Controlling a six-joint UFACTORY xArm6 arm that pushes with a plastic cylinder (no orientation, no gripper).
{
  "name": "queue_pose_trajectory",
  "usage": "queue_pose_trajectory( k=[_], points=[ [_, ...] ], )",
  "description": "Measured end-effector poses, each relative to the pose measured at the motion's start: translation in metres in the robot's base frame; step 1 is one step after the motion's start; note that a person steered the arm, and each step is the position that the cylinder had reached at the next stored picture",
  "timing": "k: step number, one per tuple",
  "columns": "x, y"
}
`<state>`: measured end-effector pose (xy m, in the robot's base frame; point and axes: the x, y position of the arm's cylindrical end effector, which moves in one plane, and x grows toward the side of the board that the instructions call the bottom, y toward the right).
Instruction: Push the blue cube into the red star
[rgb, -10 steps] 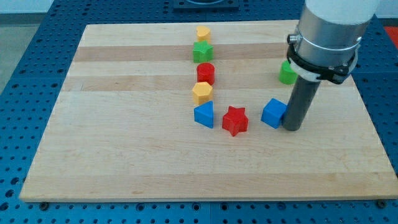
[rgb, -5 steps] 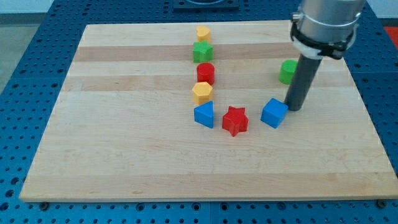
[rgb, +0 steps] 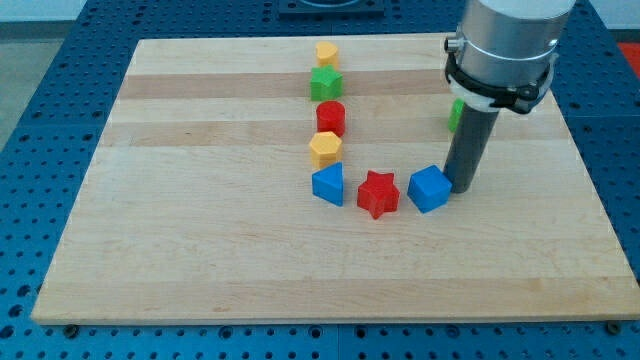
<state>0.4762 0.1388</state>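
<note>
The blue cube (rgb: 429, 189) sits on the wooden board, just right of the red star (rgb: 378, 193), with a thin gap between them. My tip (rgb: 461, 187) stands at the cube's right side, touching or nearly touching it. The rod rises from there to the grey arm housing (rgb: 503, 45) at the view's top right.
A column of blocks stands left of centre: a yellow block (rgb: 326, 52), a green star (rgb: 325, 83), a red cylinder (rgb: 331, 118), a yellow hexagon (rgb: 325, 149) and a blue block (rgb: 328, 184). A green block (rgb: 455, 113) is partly hidden behind the rod. The board's right edge (rgb: 590, 170) is near.
My tip has swung from the cube's right to its upper right, then moved left and down. The blue cube has slid left, closer to the red star.
</note>
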Motion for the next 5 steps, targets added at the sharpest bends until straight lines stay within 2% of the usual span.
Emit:
queue_pose_trajectory(
  k=[5],
  points=[
    [0.0114, 0.0001]
  ],
)
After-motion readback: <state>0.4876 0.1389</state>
